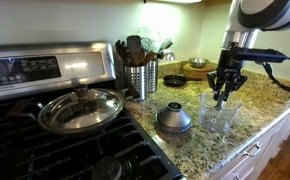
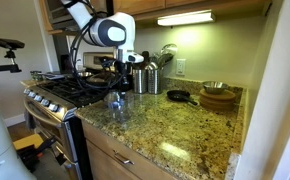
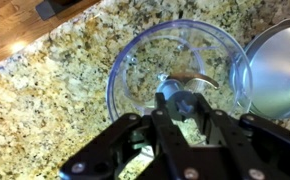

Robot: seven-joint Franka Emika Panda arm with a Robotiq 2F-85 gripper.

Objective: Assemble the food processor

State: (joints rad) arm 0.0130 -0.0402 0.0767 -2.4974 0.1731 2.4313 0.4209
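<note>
Wrist view looked straight down into the food processor's clear bowl (image 3: 145,45), upright on the granite counter (image 3: 45,90), its grey dome top (image 3: 280,65) just beside it. The gripper (image 3: 180,103) hung over the bowl's centre, fingers (image 3: 167,112) drawn close together (they pinched the small grey piece (image 3: 188,82) there). Seating any part cleanly would likely demand a plumb, centred descent, clear of rim and dome. A lidded pan (image 1: 80,108) sat well apart on the stove (image 1: 15,130).
</note>
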